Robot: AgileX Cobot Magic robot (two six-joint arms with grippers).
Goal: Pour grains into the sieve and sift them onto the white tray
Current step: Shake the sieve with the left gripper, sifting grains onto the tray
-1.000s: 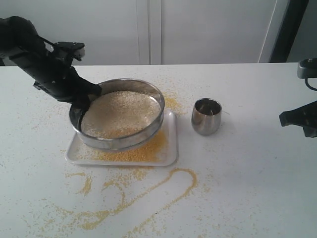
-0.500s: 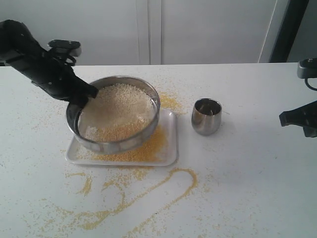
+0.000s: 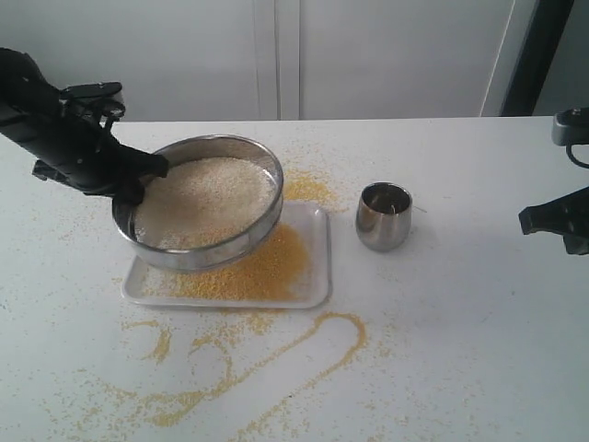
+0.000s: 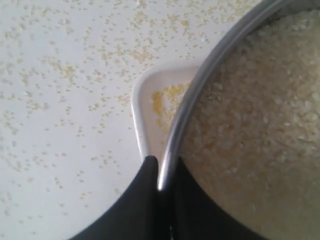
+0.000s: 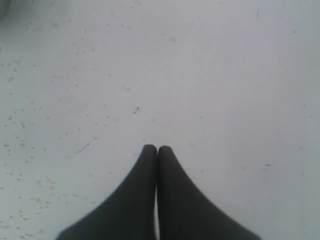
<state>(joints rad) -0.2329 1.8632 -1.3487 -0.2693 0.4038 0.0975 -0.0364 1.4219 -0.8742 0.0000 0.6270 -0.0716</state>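
Gripping the sieve (image 3: 213, 254) by its steel rim, my left claw (image 4: 160, 167) is clamped tight, one finger inside the ring and one outside, on the side of the sieve away from the cup (image 3: 383, 216). The sieve sits tilted over the left and back part of the tray (image 3: 317, 296), with its far edge reaching past the tray's back rim; I cannot tell whether its underside touches the tray. Pale grains (image 3: 208, 197) cover nearly the whole mesh and lie right up against the wall next to my finger. Under and just in front of the sieve, a layer of fine yellow granules (image 3: 260, 273) lies on the tray, thickest toward its right half, and a corner of the tray with a few granules shows beside the rim in my wrist view. More yellow is scattered in curling trails (image 3: 276, 368) on the table (image 3: 469, 350) in front of the tray, with a patch behind it. The cup stands upright just right of the tray. My right claw (image 5: 157, 149) has its fingers pressed together on nothing and hangs over speckled table far to the right, well apart from the cup.
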